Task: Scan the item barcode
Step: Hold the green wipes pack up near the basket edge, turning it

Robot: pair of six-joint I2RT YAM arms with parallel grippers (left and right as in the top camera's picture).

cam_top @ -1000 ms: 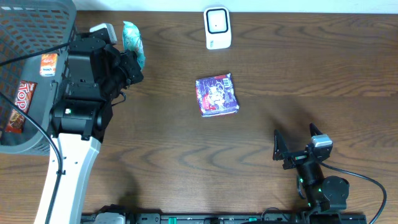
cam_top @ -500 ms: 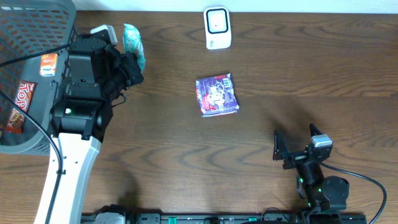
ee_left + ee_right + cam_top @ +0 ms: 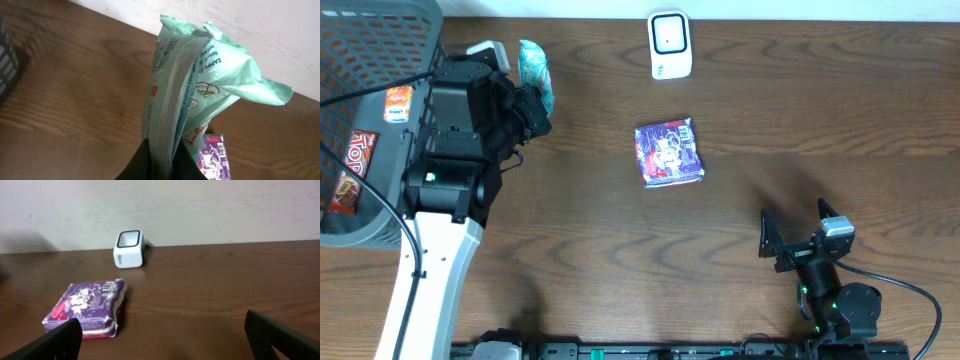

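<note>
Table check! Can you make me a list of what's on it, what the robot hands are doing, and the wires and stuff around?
Surface: brown wooden table, no spills seen.
Job's things: white scanner at the far edge; green packet held up off the table; purple pack lying flat near the middle.
Clutter: grey basket at the far left with wrappers inside.
Grippers: left gripper shut on the green packet; right gripper open, holding nothing.
Cables: black cables cross the basket; another trails from the right arm.
Surroundings: plain pale wall behind the table.
</note>
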